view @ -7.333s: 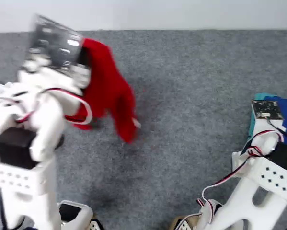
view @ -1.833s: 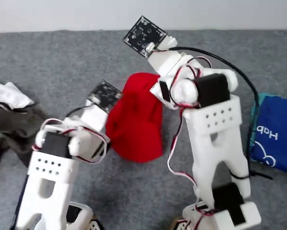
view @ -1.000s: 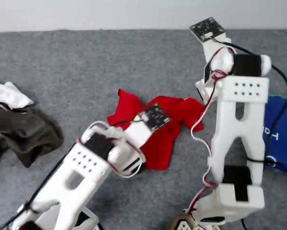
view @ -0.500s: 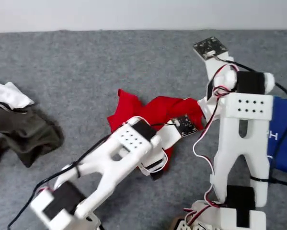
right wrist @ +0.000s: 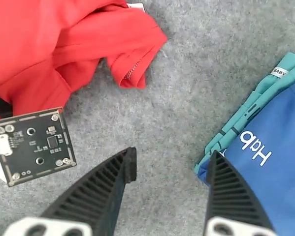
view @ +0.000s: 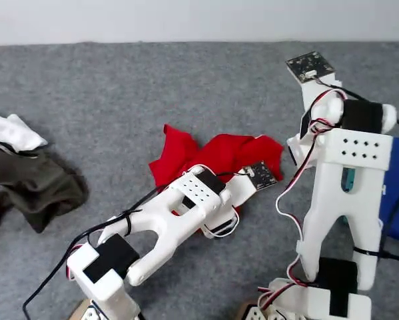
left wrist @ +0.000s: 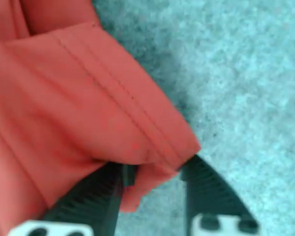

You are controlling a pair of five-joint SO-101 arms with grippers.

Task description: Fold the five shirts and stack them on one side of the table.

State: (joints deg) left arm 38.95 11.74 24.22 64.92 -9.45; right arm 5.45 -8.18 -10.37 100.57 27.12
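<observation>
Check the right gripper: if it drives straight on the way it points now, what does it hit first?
Most likely the bare grey table, in the gap between the red shirt and the blue shirt. The right gripper has its fingers open with nothing between them. Depth is hard to judge.

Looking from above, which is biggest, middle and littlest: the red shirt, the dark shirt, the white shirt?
1. red shirt, partly hidden by an arm
2. dark shirt, nearly as big, so unsure
3. white shirt, clearly smallest
</observation>
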